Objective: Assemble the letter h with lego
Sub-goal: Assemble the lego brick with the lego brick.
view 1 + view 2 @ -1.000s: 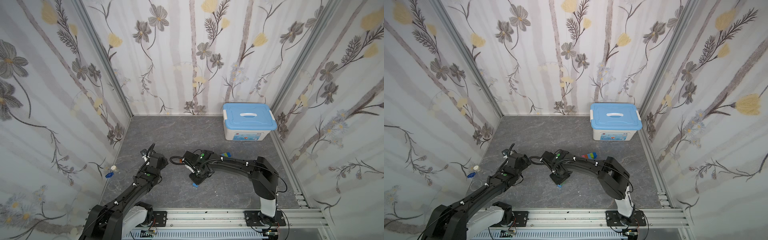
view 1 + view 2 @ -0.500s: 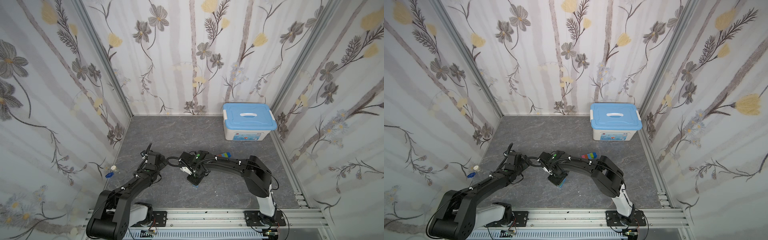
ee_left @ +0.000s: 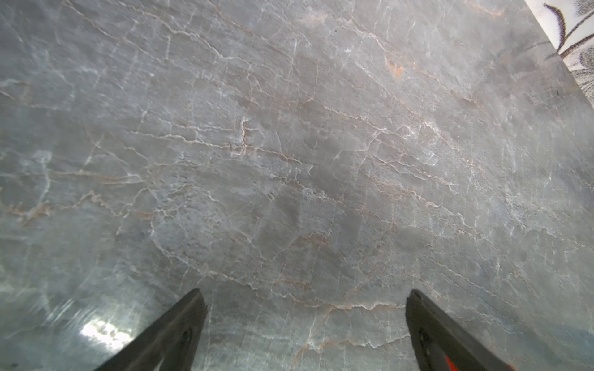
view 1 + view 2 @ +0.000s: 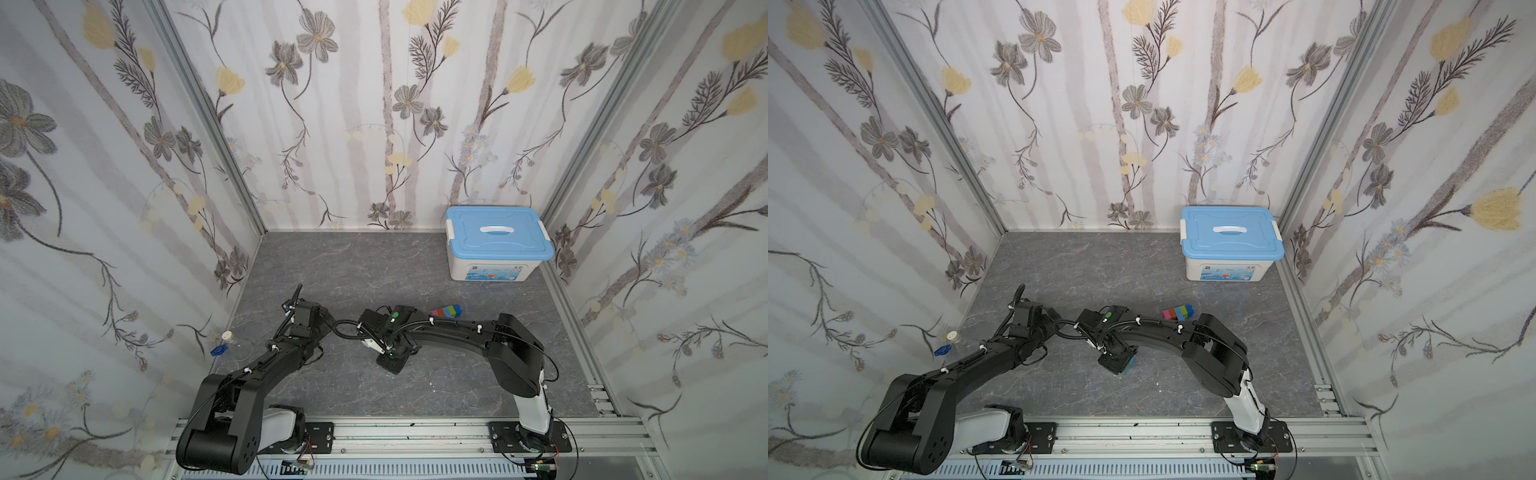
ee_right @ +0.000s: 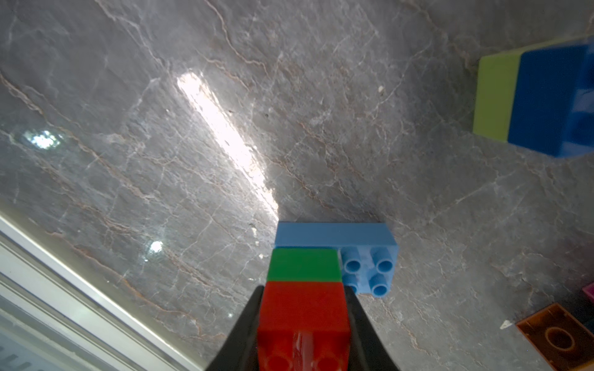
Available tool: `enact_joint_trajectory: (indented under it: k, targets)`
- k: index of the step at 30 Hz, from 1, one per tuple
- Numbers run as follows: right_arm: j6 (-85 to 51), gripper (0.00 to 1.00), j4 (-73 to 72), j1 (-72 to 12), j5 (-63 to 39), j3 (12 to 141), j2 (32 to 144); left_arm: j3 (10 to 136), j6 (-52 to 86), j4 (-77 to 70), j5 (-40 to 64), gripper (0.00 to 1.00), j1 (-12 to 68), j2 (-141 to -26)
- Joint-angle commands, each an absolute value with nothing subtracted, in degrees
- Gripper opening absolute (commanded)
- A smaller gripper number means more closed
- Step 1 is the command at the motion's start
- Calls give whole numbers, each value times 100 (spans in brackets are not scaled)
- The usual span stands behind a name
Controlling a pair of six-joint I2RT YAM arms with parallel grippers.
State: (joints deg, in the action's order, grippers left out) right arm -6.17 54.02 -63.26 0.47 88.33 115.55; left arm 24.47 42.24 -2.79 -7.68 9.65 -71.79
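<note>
1. While the left hand (image 3: pixel 304 292) hangs spread wide over bare bench (image 3: pixel 289 144), it holds nothing.
2. Clamped narrow on a red brick (image 5: pixel 303 318), the right hand (image 5: pixel 303 288) carries a green brick (image 5: pixel 304 265) and a long light-blue brick (image 5: pixel 334 234) beyond its fingertips.
3. Best, I judge, is a firm squeeze and a level descent, so no joint twists apart.
4. That stack's long axis runs straight out from the hand. The light-blue brick lies crosswise, studs facing back.
5. Further ahead and off to one side lies a lime-and-blue stack (image 5: pixel 530 99), with an orange brick (image 5: pixel 559 337) nearer.
</note>
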Motion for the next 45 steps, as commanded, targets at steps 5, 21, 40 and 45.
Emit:
enact_joint_trajectory:
  k: [5, 21, 40, 45]
  targets:
    - [-812, 21, 4549, -6363, -114, 7777, 11477, 2464, 4263, -203, -884, 100, 949, -7137]
    - [-2274, 15, 5399, -6130, 408, 8482, 11715, 2431, 4306, -156, -1047, 100, 949, -7101]
    - [-6393, 18, 6514, -5247, 334, 10969, 11968, 2499, 4139, -307, -592, 100, 956, -7182]
    - [-6625, 18, 6567, -5220, 399, 11293, 12331, 2491, 4171, -329, -561, 100, 950, -7189]
